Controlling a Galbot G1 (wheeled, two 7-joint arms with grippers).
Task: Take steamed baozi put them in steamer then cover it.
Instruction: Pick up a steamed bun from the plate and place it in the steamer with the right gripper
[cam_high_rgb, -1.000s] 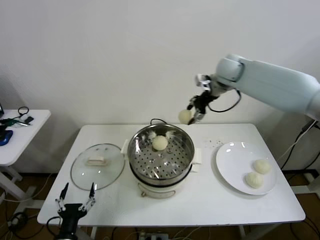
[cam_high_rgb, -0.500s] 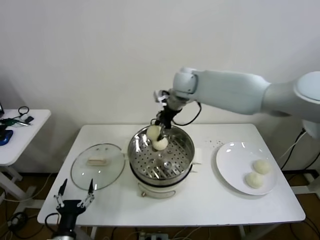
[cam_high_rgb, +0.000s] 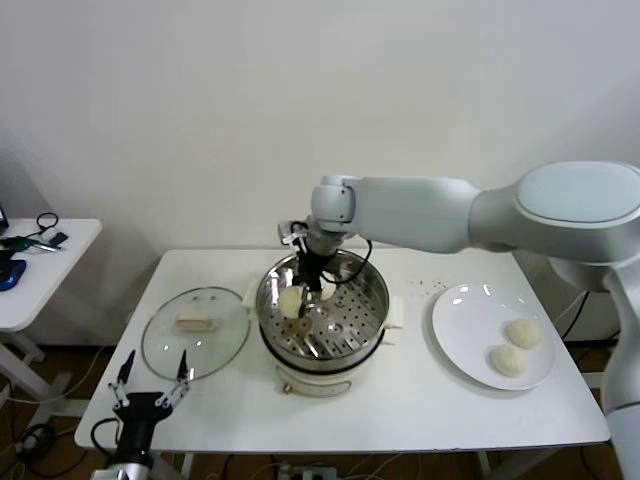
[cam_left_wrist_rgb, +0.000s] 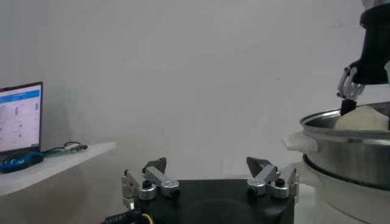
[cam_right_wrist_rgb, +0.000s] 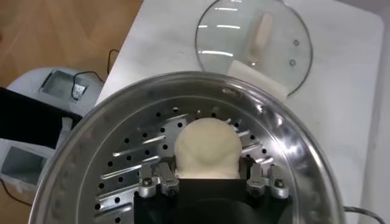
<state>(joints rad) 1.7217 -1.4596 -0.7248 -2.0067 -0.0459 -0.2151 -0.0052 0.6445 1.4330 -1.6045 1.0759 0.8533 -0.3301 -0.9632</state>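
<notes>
Head view: right gripper (cam_high_rgb: 297, 291) jaws grip baozi (cam_high_rgb: 291, 302) inside steamer (cam_high_rgb: 372, 300), hiding second bun; left gripper (cam_high_rgb: 150, 390) jaws open.

A cream-white bun (cam_right_wrist_rgb: 206, 148) sits between the right pincer's (cam_right_wrist_rgb: 207, 182) fingers, low over the perforated tray of the shiny steamer (cam_high_rgb: 372, 325); the glass lid (cam_high_rgb: 195, 332) lies flat on the table left of that pincer; two more buns (cam_high_rgb: 524, 332) (cam_high_rgb: 508, 360) lie far right of it.
</notes>
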